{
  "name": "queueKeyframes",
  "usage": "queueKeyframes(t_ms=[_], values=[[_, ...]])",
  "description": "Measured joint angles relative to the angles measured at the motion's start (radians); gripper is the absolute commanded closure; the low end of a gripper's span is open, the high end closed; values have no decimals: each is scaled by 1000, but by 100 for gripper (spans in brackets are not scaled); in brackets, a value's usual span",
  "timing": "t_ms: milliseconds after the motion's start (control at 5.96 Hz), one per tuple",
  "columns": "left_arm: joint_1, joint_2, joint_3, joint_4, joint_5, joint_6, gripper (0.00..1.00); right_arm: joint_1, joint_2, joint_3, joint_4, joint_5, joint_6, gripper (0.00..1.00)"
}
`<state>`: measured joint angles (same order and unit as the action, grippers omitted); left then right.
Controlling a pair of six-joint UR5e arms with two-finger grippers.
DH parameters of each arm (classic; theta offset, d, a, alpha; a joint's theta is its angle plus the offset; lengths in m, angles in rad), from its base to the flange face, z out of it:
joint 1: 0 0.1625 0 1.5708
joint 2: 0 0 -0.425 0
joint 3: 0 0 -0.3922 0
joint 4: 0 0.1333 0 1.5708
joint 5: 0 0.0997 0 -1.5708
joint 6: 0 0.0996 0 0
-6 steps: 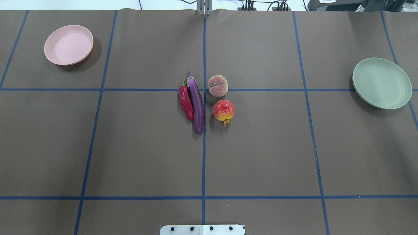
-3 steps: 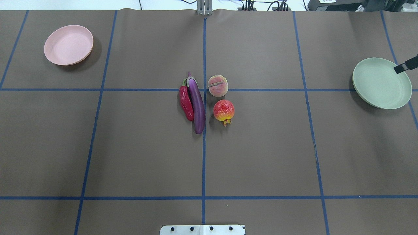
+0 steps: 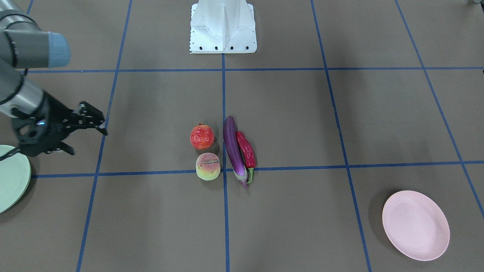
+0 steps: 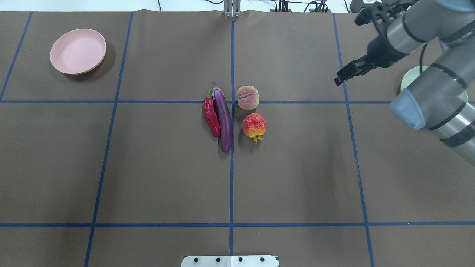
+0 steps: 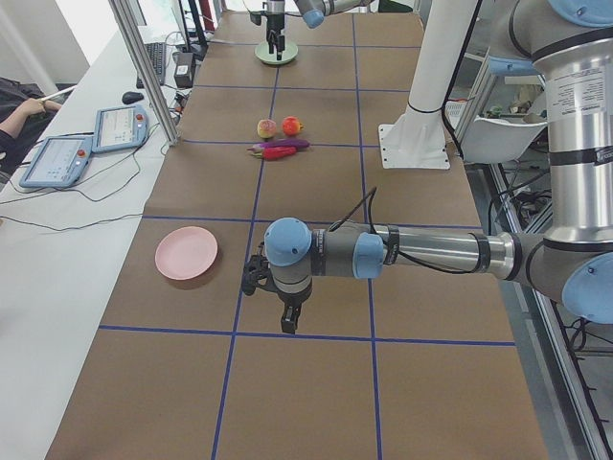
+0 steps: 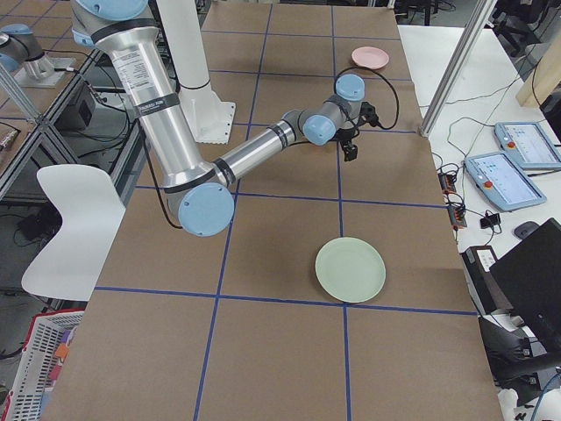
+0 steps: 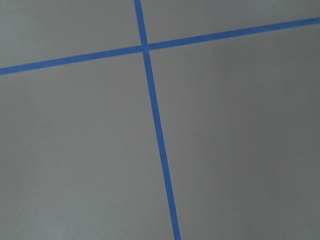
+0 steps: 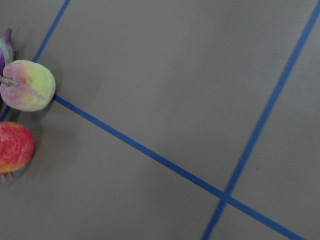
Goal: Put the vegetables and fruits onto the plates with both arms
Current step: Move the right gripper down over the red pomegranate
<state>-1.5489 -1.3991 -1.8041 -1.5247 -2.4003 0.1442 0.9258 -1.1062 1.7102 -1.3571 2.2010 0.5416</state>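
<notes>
Overhead view, bottom of frame to top.

Bottom centre edge: white base plate (image 4: 230,260) was seen on the bench (image 4: 148,167), which was covered in brown and gridded with blue tape (image 4: 231,185).

Mid-frame: all four produce items were grouped on the bench at the centre tape crossing, off the plates.
- The eggplant (image 4: 223,118) was laid lengthwise just left of the vertical tape line, cap toward the top of frame.
- The chili pepper (image 4: 211,116) was laid alongside on the eggplant's left, touching it.
- The orange-red fruit (image 4: 254,125) was set just right of the line, crown toward the bottom of frame.
- The peach (image 4: 247,97) was set just above that fruit in frame, on the horizontal tape line. The two were not in contact.

Upper left: the pink plate (image 4: 78,50) was set well apart from the group.

Right edge: the green plate (image 6: 351,270) was mostly covered by the right arm (image 4: 438,96) in the overhead view and was seen whole in the exterior right view.

Upper right: the right end effector (image 4: 349,48) was held above the bench between the green plate and the group, nearer the plate, with its fingers spread wide apart. In the right wrist view the peach and the orange-red fruit were caught at the left edge.

The left end effector (image 5: 278,305) was picked up only in the exterior left view, lower centre, near the pink plate. Whether it was apart or together could not be told. Only bench and a tape crossing were shown in the left wrist view.
</notes>
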Motion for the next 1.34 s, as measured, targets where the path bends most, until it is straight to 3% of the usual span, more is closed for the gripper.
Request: queueKeyframes(t_ms=[335,671,1341], values=[[2,-1,3,0,0,0,0,-187,163,-78,-22,-211,217,1],[2,-1,3,0,0,0,0,-302,261,-137,-133,-368,276,1],[3,-1,3,0,0,2,0,-408,288,-189,-180,-521,283,1]])
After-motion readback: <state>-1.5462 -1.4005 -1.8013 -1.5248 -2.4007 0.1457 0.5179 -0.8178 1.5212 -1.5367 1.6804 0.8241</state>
